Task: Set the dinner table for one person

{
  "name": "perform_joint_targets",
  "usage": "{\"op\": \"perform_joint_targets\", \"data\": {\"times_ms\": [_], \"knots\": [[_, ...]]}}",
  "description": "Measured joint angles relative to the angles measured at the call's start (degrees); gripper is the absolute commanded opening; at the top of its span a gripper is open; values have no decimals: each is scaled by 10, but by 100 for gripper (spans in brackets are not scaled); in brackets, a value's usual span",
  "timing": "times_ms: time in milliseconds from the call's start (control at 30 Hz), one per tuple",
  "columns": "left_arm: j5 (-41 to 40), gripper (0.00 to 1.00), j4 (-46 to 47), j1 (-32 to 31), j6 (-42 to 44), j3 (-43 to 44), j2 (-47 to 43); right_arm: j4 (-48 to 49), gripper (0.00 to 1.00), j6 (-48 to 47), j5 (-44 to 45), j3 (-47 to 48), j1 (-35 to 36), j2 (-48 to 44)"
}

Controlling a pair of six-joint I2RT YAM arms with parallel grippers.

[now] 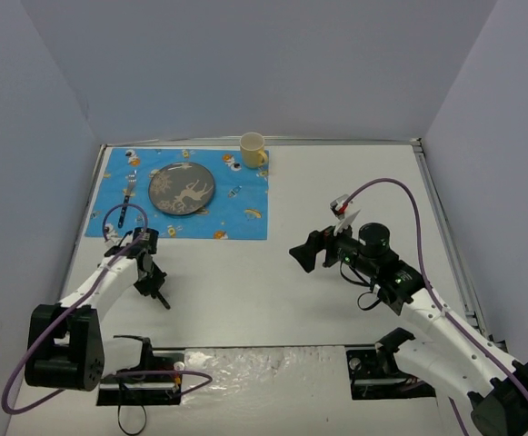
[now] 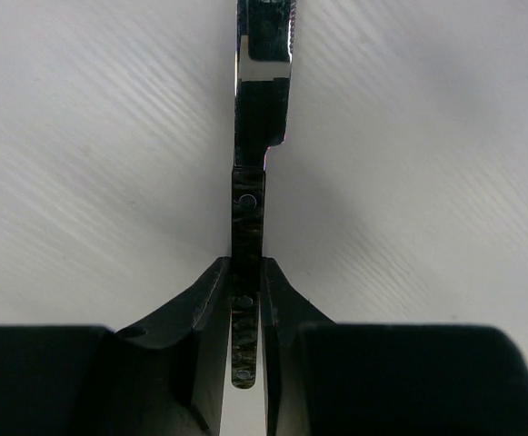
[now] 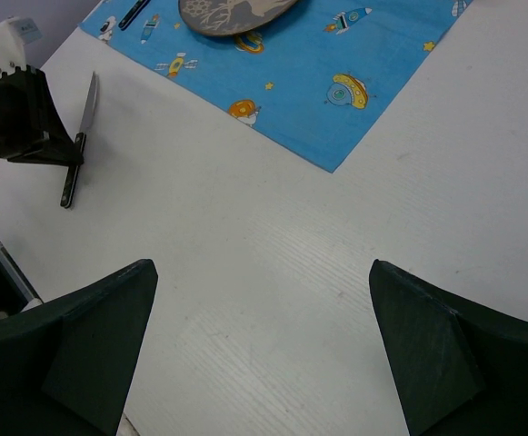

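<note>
Plain grey walls stand round 3 sides of the big flat white dinner table [image 1: 273, 291], seen from the top. At its far left lies a bright blue cloth mat [image 1: 236, 213] w/ cartoon prints. On the mat sits a round grey plate [image 1: 182, 188] w/ a pale pattern. A thin dark piece of cutlery [image 1: 132, 186] lies on the mat just left of the plate. A small yellow mug [image 1: 254, 150] stands at the mat's far right corner. The left gripper [image 1: 153, 291] points down at the bare table, near the mat's near edge. The right gripper [image 1: 311, 252] hangs over the middle of the table, well apart from the mat. Its jaws are wide w/ nothing btwn them.

Left wrist view: the 2 black fingers [image 2: 204, 309] press on both sides of a knife [image 2: 250, 209] w/ a dark speckled handle & a shiny steel blade. The grip is narrow & sits on the handle. The blade points away from the wrist, over the white table.

Right wrist view: 2 black fingers [image 3: 73, 345] stand far apart at the bottom corners, w/ only white table btwn them. At the far left, the left gripper holds the knife by its handle, down at the table & off the mat. A corner of the mat & part of the plate show at the top.
</note>
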Motion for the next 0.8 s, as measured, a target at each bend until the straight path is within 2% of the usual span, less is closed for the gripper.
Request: {"op": "perform_joint_targets", "data": {"times_ms": [67,233,400,533,800], "knots": [[-4,0,-20,-48,7,34,4,-5,100,0,5,1,0,0],[-14,0,-32,-136,38,186,56,-20,100,-1,24,11,0,-1],[-20,0,-52,-201,88,399,205,-45,100,-3,53,29,0,-1],[-7,0,-51,-223,133,552,335,-58,100,-4,78,44,0,-2],[19,0,-135,-218,211,872,593,-93,100,-4,118,55,0,-6]]}}
